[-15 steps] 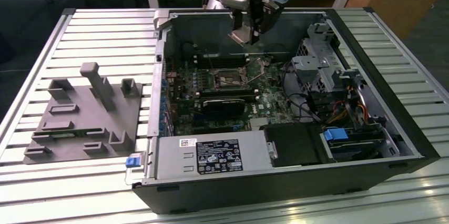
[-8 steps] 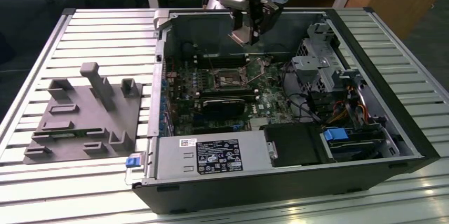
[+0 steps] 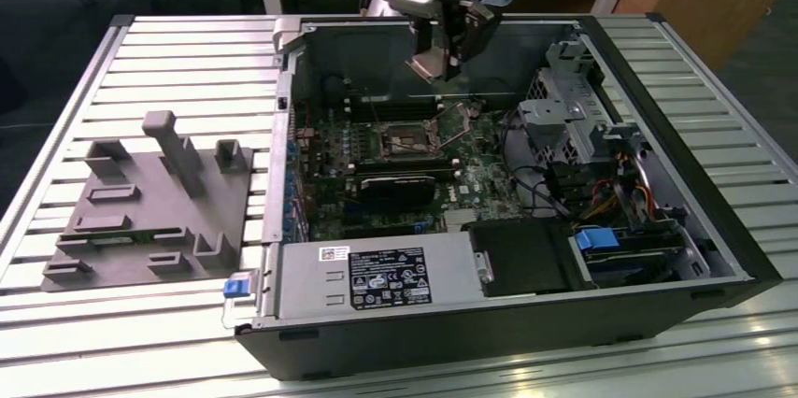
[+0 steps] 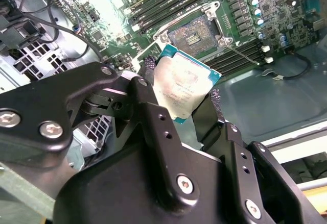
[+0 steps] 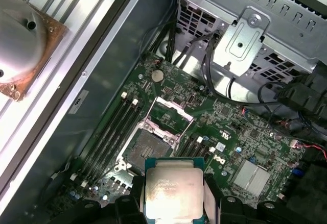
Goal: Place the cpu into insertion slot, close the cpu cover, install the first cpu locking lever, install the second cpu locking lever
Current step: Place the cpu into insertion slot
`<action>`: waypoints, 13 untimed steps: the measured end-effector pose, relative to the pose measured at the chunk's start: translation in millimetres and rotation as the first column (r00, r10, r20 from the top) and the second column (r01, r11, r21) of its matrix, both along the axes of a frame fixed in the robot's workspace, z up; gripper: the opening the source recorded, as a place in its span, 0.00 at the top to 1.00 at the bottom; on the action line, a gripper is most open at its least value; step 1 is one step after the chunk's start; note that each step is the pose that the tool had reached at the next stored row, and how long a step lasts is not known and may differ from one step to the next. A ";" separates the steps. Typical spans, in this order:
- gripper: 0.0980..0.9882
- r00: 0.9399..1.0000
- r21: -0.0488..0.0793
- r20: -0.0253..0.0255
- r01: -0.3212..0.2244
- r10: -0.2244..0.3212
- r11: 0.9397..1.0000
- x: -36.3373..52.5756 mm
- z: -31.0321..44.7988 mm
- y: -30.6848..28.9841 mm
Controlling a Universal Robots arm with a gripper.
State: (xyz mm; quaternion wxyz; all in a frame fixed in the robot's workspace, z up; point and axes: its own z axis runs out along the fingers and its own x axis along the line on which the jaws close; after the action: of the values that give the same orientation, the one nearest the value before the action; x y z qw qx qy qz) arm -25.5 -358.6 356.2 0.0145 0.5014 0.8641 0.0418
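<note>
My gripper (image 3: 439,63) hangs inside the open computer case (image 3: 698,220), above the motherboard. It is shut on the cpu (image 4: 184,87), a flat square chip with a silvery top, gripped by two opposite edges between the black fingers (image 4: 213,101). In the first wrist view the cpu (image 5: 173,189) sits between the fingertips just short of the insertion slot (image 5: 147,150). The slot (image 4: 196,34) lies bare below the chip, apart from it. The cpu cover (image 5: 166,116) stands swung open beside the slot. A thin locking lever (image 4: 246,56) sticks out from the socket.
A metal drive cage (image 3: 562,127) and cables stand at the exterior view's right of the socket. A black module (image 3: 399,183) lies nearer the camera, then the power supply (image 3: 362,277). A grey fixture (image 3: 149,202) rests on the slatted table outside the case.
</note>
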 end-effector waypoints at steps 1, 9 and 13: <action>0.50 1.000 0.000 0.000 0.003 -0.003 1.000 0.0 -0.1 0.0; 0.50 1.000 0.000 0.000 0.031 -0.031 1.000 0.0 -0.8 0.0; 0.50 0.999 0.000 0.000 0.043 -0.043 0.999 0.0 -1.3 0.0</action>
State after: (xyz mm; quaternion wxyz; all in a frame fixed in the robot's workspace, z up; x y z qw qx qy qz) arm -25.5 -358.6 355.0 0.0154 0.5200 0.8530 0.0415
